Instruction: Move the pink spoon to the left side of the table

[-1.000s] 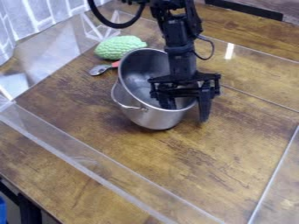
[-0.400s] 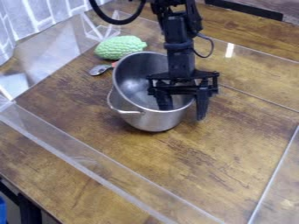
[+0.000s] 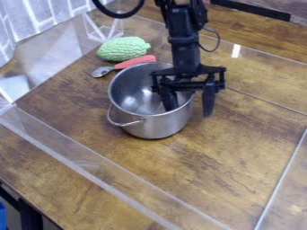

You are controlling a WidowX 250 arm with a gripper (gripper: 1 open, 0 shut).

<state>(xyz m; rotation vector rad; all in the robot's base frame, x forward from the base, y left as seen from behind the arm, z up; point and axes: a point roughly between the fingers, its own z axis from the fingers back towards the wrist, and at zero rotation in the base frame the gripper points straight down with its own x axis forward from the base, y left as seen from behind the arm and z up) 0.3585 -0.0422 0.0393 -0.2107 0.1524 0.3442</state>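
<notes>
Pink spoon [image 3: 125,65] behind steel pot [image 3: 153,101], arm reaching down, end effector [image 3: 188,97] at pot, opening and hold unclear

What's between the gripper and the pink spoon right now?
The steel pot: in the camera view, part of it lies between the gripper and the pink spoon.

Probably lab or workshop corner: worn brown plank table [image 3: 228,184], clear plastic strips [image 3: 74,153] across top, black robot arm [image 3: 184,31] with loose cable [image 3: 117,13]; wider room out of view
</notes>
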